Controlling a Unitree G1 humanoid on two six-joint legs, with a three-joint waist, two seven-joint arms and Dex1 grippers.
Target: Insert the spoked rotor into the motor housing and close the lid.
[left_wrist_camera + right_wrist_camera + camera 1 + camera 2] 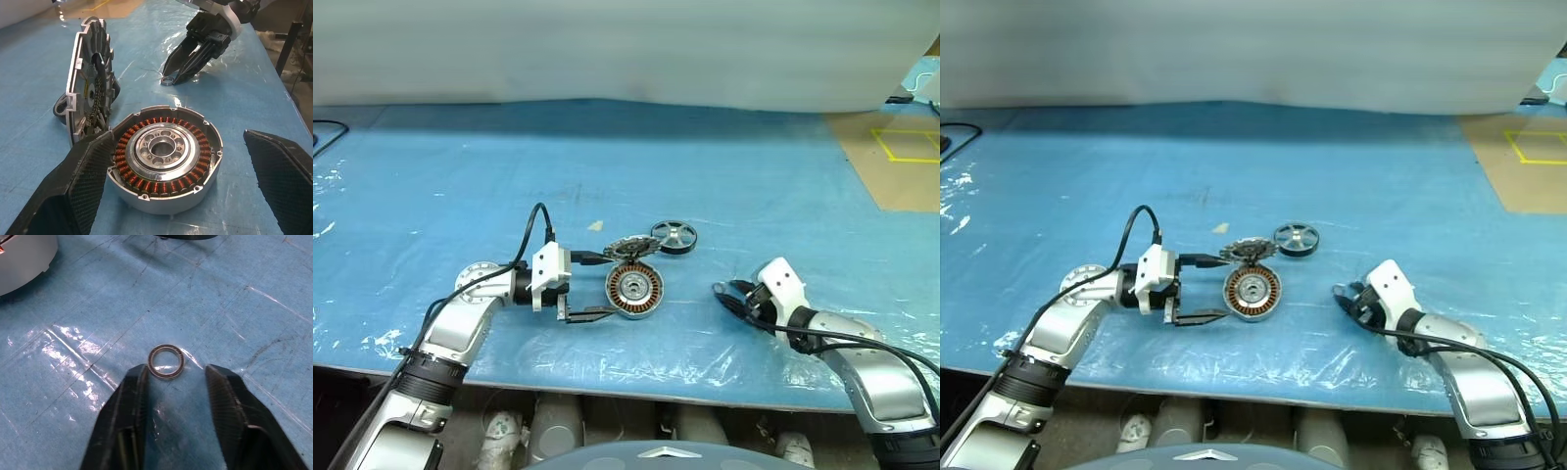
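The motor housing [634,291] lies flat on the blue table with its copper windings facing up. My left gripper [602,287] is open, one finger [73,191] on each side of the housing's near half. The lid [626,246] stands tilted on its edge at the far side of the housing, its inner face toward the housing [164,152]. The spoked rotor [674,235] lies flat just beyond the lid. My right gripper [177,371] rests low on the table to the right, fingers a little apart, holding nothing.
A small metal ring [167,362] lies on the plastic sheet right at my right gripper's fingertips. The table's front edge [607,377] runs close below both arms. A brown board with yellow tape [901,157] sits at the far right.
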